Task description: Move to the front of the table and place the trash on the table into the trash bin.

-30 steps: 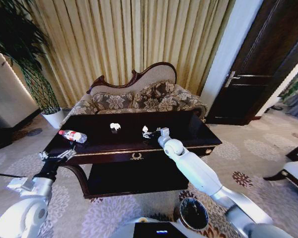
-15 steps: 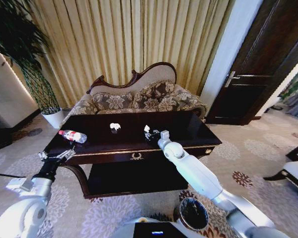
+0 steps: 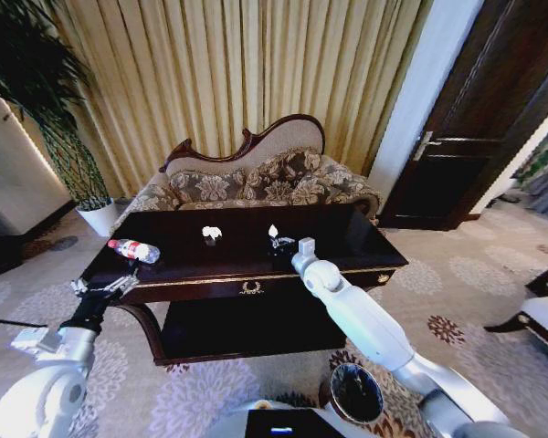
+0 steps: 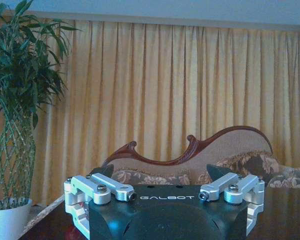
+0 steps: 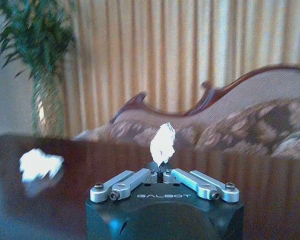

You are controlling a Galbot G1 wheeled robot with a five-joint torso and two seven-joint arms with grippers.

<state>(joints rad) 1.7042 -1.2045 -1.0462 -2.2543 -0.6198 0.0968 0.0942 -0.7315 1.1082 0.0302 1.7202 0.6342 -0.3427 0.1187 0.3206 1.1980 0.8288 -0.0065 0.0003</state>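
Note:
The dark glossy table (image 3: 365,239) stands in front of me. My right gripper (image 3: 279,243) hovers over its middle, shut on a white crumpled scrap (image 3: 273,231) held a little above the top; the right wrist view has that scrap (image 5: 162,144) standing up between the closed fingertips of the right gripper (image 5: 160,169). Another white scrap (image 3: 211,233) (image 5: 40,165) lies on the top to the left. Near the table's left end lies a clear bottle with a red label (image 3: 133,249). The left gripper (image 3: 100,289) (image 4: 160,176) waits open by the left front corner. On the carpet beside the right arm stands the trash bin (image 3: 356,394).
A patterned sofa (image 3: 256,182) with a carved back stands close behind the table, before gold curtains. A potted plant (image 3: 64,137) is at the far left and a dark door (image 3: 475,137) at the right. Open carpet lies to the right of the table.
The right gripper has lifted the white scrap off the tabletop and risen slightly. The left arm, the bottle and the other scrap have not moved.

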